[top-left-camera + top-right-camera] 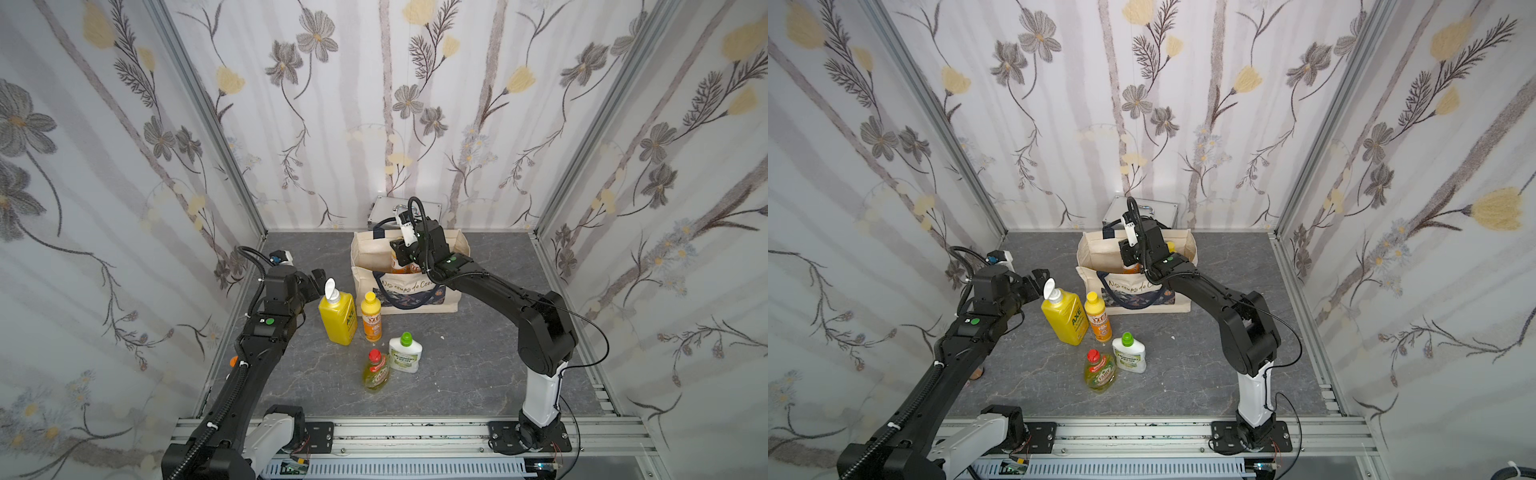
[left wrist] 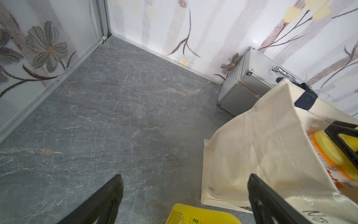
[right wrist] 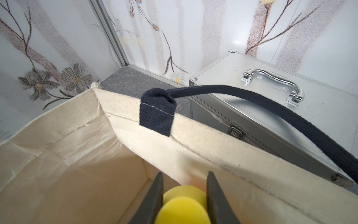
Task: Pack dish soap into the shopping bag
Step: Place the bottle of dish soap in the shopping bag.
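Four dish soap bottles stand on the grey table [image 1: 478, 365], outside the shopping bag [image 1: 452, 297]. They are a big yellow pump bottle [image 1: 337, 320], a slim orange bottle [image 1: 371, 322] just beside it, and, nearer the arm bases, a white green-capped bottle [image 1: 405, 355] and a clear red-capped bottle [image 1: 376, 374].

Your right gripper [image 3: 185, 174] reaches down into the bag's open mouth, its fingers pressed against the yellow cap of a held orange bottle [image 3: 183, 212]. A second yellow cap [image 3: 184, 191] sits just to its right, so at least one more bottle is already inside. Your left gripper [image 2: 185, 175] hangs with jaws spread wide and empty, close to the pump bottle's white head.

The step in hand looks like setting the held bottle down inside the bag. How far its base is from the bag floor cannot be seen. Next you would need to lower it until it rests, open the fingers, and lift straight up. Keep clear of the navy handle [image 3: 271, 103] draped over the silver case [image 3: 219, 77] behind. After that, the pump bottle seems the likely pick for your left arm.
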